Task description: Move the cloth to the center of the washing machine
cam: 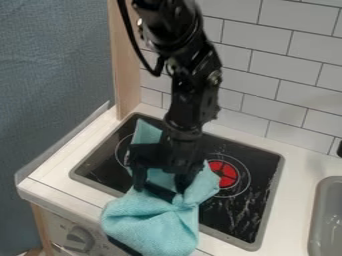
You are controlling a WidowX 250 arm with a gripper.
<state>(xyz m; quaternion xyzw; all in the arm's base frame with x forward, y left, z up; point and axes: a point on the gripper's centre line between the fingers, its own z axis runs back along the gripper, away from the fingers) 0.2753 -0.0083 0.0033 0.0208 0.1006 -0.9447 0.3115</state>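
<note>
the gripper (160, 192) is down among the folds of the cloth (150, 227); whether it pinches them or is spread cannot be told. just under it the cloth gathers into 1 tight bunch, likely the best spot to grip. from there it fans over the front of the stove (230, 215) and hangs past the desk (73, 145). it looks light, soft and limp, so the loose end would probably trail, and 1 thin layer could slip free.
</note>
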